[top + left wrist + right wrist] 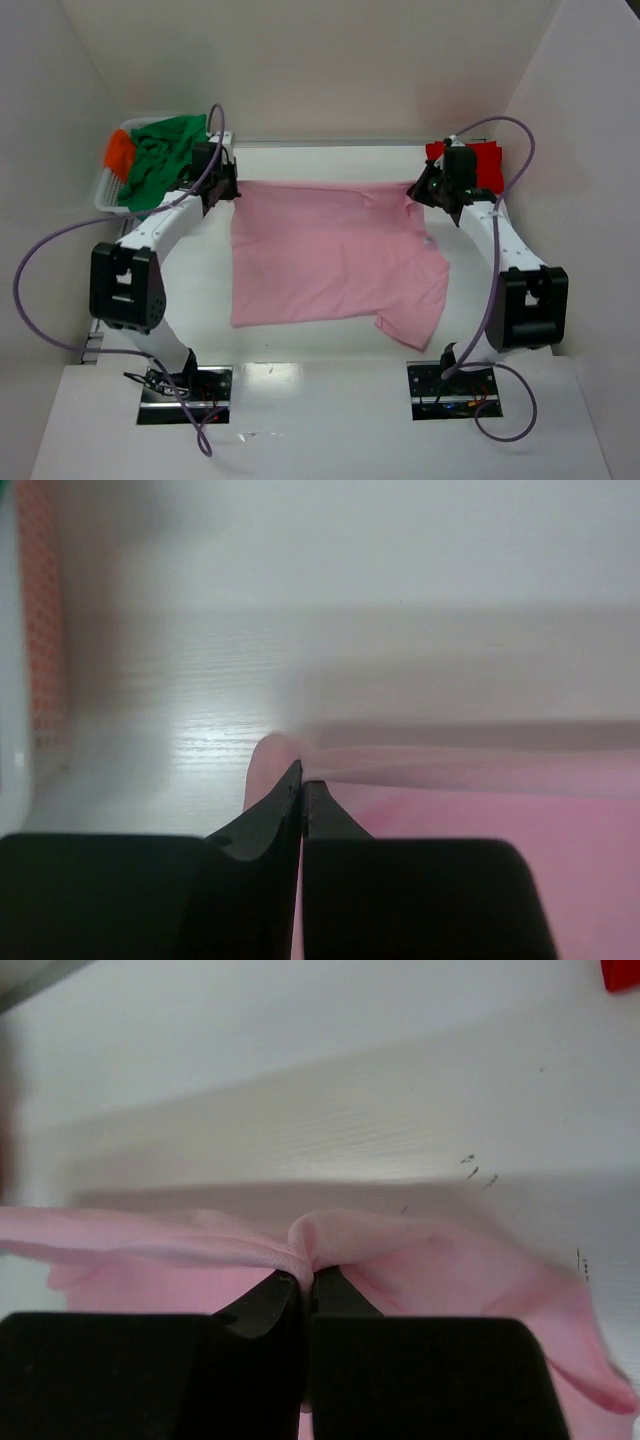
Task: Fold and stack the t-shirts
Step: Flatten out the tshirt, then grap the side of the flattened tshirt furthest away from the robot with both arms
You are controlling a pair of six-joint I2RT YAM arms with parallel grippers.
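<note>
White walls enclose a white desk, and on its middle the pink t-shirt lies spread, one short sleeve pointing toward the near right; the shirt's far edge runs straight between the two pincers, one at each far corner. The left pincer is clenched on the far left corner of the cloth; from the left wrist its jaws meet tip to tip at with a fold of the pink t-shirt pinched between them and the edge stretching off to the right above its own shadow. The right pincer is clenched on the far right corner; from the right wrist its tips at bite a bunched ridge of the pink t-shirt. A white basket stands at the far left, just beside the left pincer; it holds the green t-shirt, crumpled, with the orange t-shirt at its left side. The red t-shirt lies at the far right, behind the right pincer; whether it sits in any container cannot be told.
</note>
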